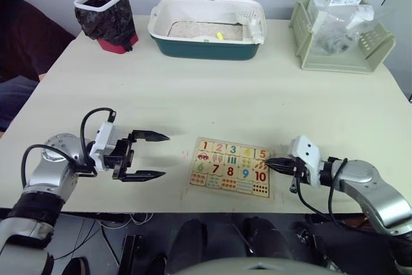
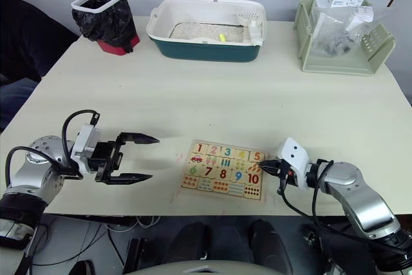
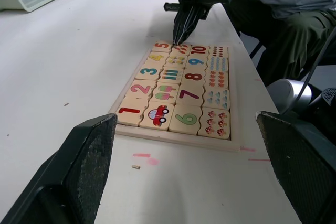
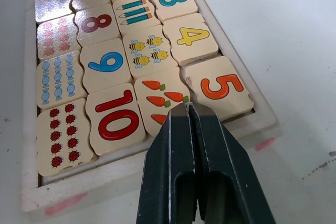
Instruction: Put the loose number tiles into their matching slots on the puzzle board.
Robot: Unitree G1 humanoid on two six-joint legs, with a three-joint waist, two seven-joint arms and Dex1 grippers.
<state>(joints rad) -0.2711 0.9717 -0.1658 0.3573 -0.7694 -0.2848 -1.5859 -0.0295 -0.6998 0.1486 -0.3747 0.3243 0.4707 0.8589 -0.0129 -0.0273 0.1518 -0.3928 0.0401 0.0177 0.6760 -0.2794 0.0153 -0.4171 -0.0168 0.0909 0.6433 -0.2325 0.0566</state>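
Looking over the puzzle board (image 1: 230, 168), I see it lying near the table's front edge between my two arms, and every slot in the 1-to-5 row looks filled: 1, 2, 3 and 4 sit flat, and the 5 tile (image 4: 220, 87) is in the end slot at the board's right. My right gripper (image 4: 188, 109) has its fingers pressed together with nothing between them, tips poised over the carrot tile just beside the 5. My left gripper (image 1: 153, 156) hangs well apart from the board with fingers spread wide and empty.

My worry is the 5: in the right wrist view its near corner seems to ride slightly on the frame, so it may not be fully seated. Pushing down off-centre could tip it out or nudge the carrot tile, and a sideways drag could slide the light board on the table (image 1: 257, 94).

The closed fingers hide the carrot tile's lower part, so I cannot judge contact there.
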